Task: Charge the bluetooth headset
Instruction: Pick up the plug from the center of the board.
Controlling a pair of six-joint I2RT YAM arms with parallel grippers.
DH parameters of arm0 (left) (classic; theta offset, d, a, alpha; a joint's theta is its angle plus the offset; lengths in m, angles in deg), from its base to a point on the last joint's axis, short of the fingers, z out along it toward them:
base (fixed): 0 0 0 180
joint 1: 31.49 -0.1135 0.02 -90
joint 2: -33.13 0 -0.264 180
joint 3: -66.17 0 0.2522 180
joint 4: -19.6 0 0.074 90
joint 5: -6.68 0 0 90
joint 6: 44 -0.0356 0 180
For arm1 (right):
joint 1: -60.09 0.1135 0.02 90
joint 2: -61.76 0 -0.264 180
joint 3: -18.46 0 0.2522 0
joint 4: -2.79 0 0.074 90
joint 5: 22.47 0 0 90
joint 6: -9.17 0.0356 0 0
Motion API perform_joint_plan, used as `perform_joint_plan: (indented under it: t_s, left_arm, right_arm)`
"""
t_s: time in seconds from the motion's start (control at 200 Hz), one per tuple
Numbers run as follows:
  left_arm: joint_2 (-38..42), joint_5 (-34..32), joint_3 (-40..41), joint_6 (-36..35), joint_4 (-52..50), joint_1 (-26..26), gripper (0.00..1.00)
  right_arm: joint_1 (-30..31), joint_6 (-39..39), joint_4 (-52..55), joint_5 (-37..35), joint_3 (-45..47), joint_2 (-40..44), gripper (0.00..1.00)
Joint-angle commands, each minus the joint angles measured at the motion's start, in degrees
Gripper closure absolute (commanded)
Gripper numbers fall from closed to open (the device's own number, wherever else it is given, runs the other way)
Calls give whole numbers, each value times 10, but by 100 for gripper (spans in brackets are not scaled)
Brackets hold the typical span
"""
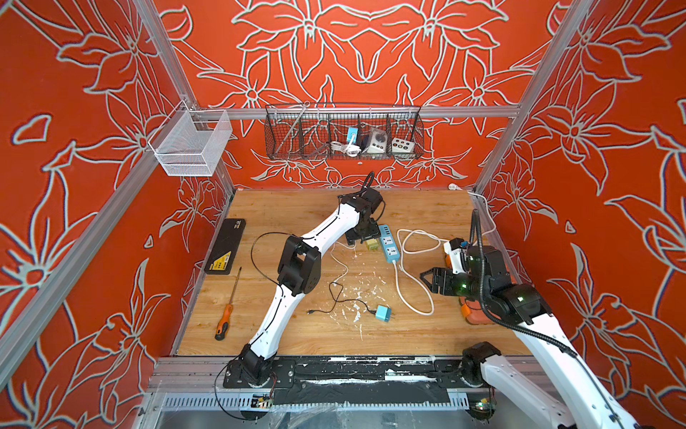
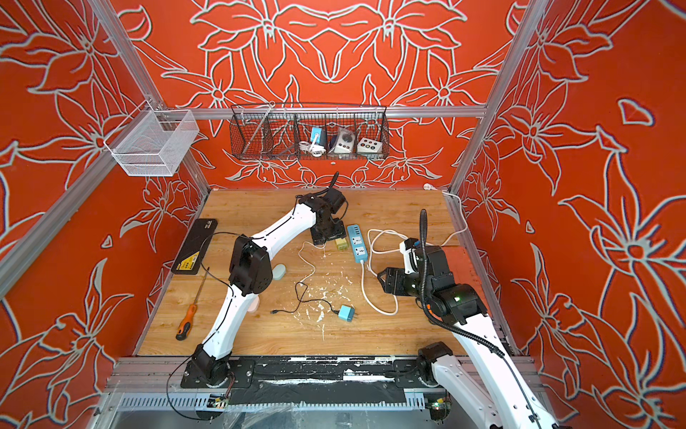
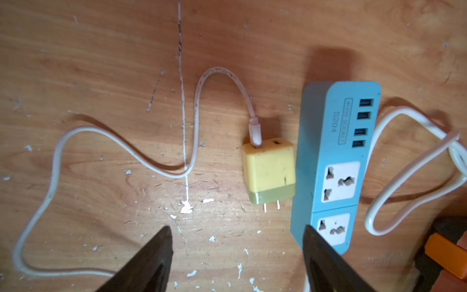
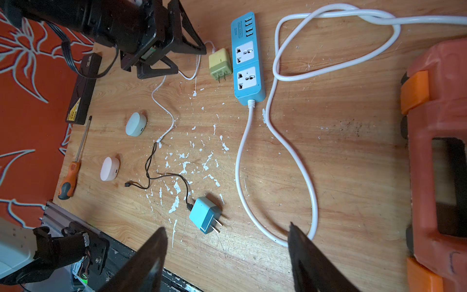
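Hovering left gripper (image 3: 237, 228): jaws wide apart, holding nothing, so I can grab the yellow charger (image 3: 269, 172).
Power strip (image 3: 336, 151): just beside it.
Right gripper (image 4: 226, 227): wide apart, empty.

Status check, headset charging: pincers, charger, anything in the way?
Left pincer open over yellow charger; right pincer open, empty. Charger unplugged beside power strip; mint case, pink case uncabled. Black cable loops at free end of white cable.

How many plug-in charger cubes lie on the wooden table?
2: a yellow plastic charger cube beside the blue power strip, a light-blue one nearer the front edge. Others may be hidden.
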State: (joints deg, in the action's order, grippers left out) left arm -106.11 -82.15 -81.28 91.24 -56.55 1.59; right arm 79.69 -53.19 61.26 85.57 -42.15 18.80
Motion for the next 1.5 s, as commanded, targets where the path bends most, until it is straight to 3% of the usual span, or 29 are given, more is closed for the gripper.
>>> perform_joint_plan:
  t_s: [0.0, 0.781, 1.201, 1.326, 1.496]
  left_arm:
    - [-40, 12, -43, 4, -37, 3, 21]
    - [-126, 14, -118, 15, -50, 8, 21]
    - [-141, -24, -115, 1, -87, 10, 32]
    - [-143, -22, -115, -4, -87, 10, 46]
    - [-140, -25, -116, -11, -88, 8, 33]
  right_arm:
    - [5, 8, 6, -7, 10, 10, 24]
    - [5, 23, -3, -4, 42, 29, 26]
    - [5, 42, -25, 5, 62, 27, 26]
    - [5, 47, -33, 8, 69, 26, 26]
    - [5, 49, -31, 12, 71, 29, 26]
